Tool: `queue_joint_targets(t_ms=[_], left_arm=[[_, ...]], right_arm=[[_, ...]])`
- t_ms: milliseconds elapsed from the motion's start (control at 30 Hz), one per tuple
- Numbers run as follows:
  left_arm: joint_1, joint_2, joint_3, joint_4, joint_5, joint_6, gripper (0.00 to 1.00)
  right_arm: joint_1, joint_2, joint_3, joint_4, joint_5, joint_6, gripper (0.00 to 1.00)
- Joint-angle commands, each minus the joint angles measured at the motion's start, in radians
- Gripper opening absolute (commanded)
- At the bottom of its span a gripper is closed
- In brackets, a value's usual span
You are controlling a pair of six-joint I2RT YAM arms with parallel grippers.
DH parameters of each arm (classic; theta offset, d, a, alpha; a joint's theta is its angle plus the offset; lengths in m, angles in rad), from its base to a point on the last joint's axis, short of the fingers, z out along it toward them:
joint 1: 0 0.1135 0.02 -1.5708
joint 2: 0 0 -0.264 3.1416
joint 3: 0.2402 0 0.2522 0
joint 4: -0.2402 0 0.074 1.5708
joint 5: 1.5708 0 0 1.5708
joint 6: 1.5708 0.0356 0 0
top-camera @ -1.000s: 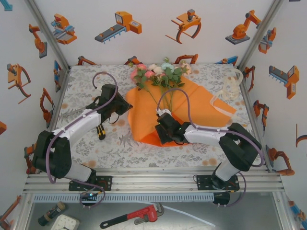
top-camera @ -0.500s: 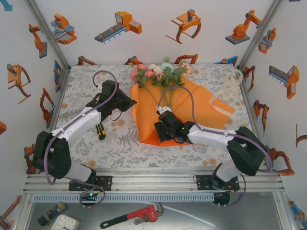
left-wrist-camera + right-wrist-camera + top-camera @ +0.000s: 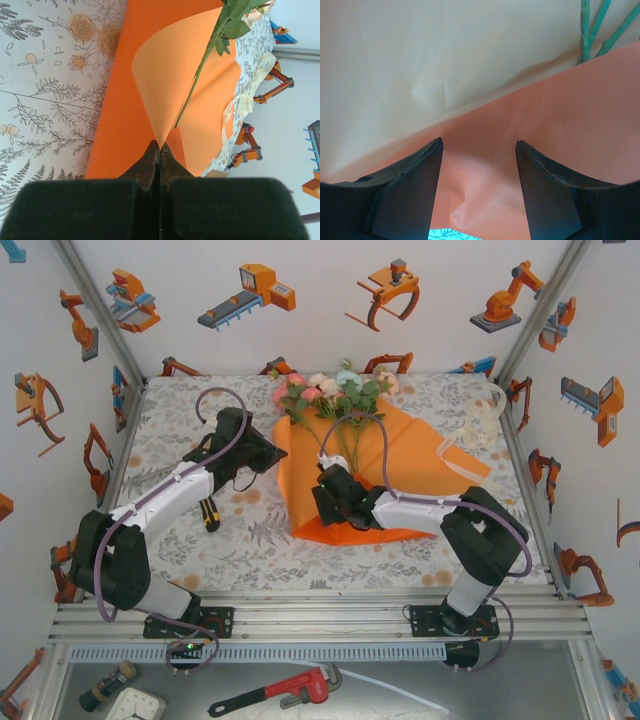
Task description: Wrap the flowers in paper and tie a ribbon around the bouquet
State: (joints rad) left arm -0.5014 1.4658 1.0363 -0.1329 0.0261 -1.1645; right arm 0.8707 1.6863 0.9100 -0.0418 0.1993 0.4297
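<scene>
Left arm (image 3: 165, 490) stretched forward, jaws pinching paper (image 3: 120, 115)

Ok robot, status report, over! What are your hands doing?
Left hand shut on paper edge, fold lifted left of stems of flowers. Right hand open, low over paper. Ribbon far right, untouched. Nothing blocking.

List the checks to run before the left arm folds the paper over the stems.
1. Left gripper shut on the paper corner: ok.
2. Corner lifted and curling over, no tear seen: ok.
3. Flowers lying with their stems on the paper, inside the fold: ok.
4. Right gripper open over the paper: ok.
5. Right fingers pressing the sheet down: cannot tell.
6. Ribbon off to the right, out of the fold: ok.
</scene>
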Motion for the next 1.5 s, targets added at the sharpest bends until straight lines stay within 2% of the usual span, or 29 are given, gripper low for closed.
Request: queue_joint_targets(t_ms=[0,167,300,533,667,767,900,1000,1067,1200,1267,1367,1467], left_arm=[[-0.013,0.003,0.059,-0.003,0.008,-0.039,0.00],[-0.015,0.057,0.116,-0.005,0.018,-0.056,0.00],[-0.026,0.102,0.155,-0.008,0.009,-0.072,0.00],[-0.063,0.190,0.247,-0.003,0.020,-0.068,0.00],[-0.082,0.231,0.285,-0.010,0.008,-0.076,0.00],[-0.095,0.256,0.313,-0.007,0.003,-0.086,0.00],[-0.121,0.280,0.356,-0.007,-0.001,-0.086,0.00],[-0.144,0.293,0.374,-0.006,-0.014,-0.097,0.00],[-0.162,0.297,0.374,0.013,-0.019,-0.110,0.00],[-0.188,0.310,0.373,0.055,-0.002,-0.131,0.02],[-0.195,0.310,0.361,0.098,0.015,-0.139,0.10],[-0.200,0.295,0.348,0.165,0.032,-0.115,0.33],[-0.195,0.249,0.346,0.204,0.010,0.010,0.55]], right_arm=[[-0.007,-0.059,0.014,-0.027,-0.006,0.011,0.58],[-0.034,-0.199,0.025,-0.115,-0.067,0.049,0.58],[-0.035,-0.358,-0.079,-0.119,-0.116,0.060,0.58],[-0.020,-0.629,-0.257,-0.057,-0.301,0.182,0.60],[0.006,-0.631,-0.309,0.073,-0.357,0.233,0.71],[0.012,-0.553,-0.309,0.124,-0.310,0.245,0.80],[0.012,-0.429,-0.271,0.163,-0.181,0.254,0.80],[0.012,-0.354,-0.233,0.140,-0.126,0.262,0.74],[0.012,-0.326,-0.219,0.146,-0.140,0.258,0.67],[0.011,-0.304,-0.228,0.153,-0.147,0.293,0.47],[0.008,-0.300,-0.246,0.164,-0.143,0.314,0.38],[0.000,-0.296,-0.255,0.129,-0.113,0.313,0.30],[-0.021,-0.318,-0.285,0.159,-0.135,0.305,0.18]])
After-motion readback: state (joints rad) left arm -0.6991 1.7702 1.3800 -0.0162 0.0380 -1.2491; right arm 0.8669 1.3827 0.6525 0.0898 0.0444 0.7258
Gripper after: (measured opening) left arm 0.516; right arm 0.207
